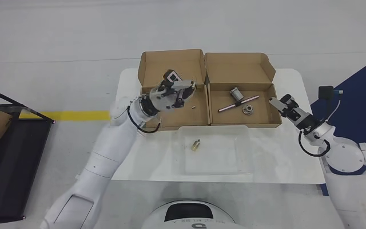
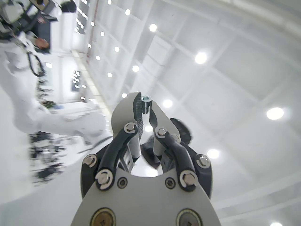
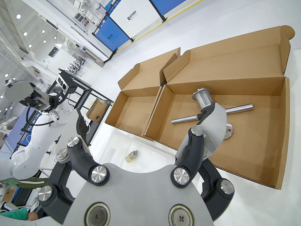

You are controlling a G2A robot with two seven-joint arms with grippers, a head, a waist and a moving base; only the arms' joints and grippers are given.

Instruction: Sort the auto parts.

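Sorting partly complete.
Left gripper [image 2: 147,109] jaws hold a bolt [image 2: 145,104] over left box [image 1: 150,68]; right gripper [image 1: 281,102] jaws wide; brass part [image 1: 195,144] awaits in tray [image 1: 229,166].

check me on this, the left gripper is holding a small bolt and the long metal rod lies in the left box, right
Not quite. The left gripper does hold the small bolt, but the long metal rod lies in the right box, not the left one. The top view shows this.
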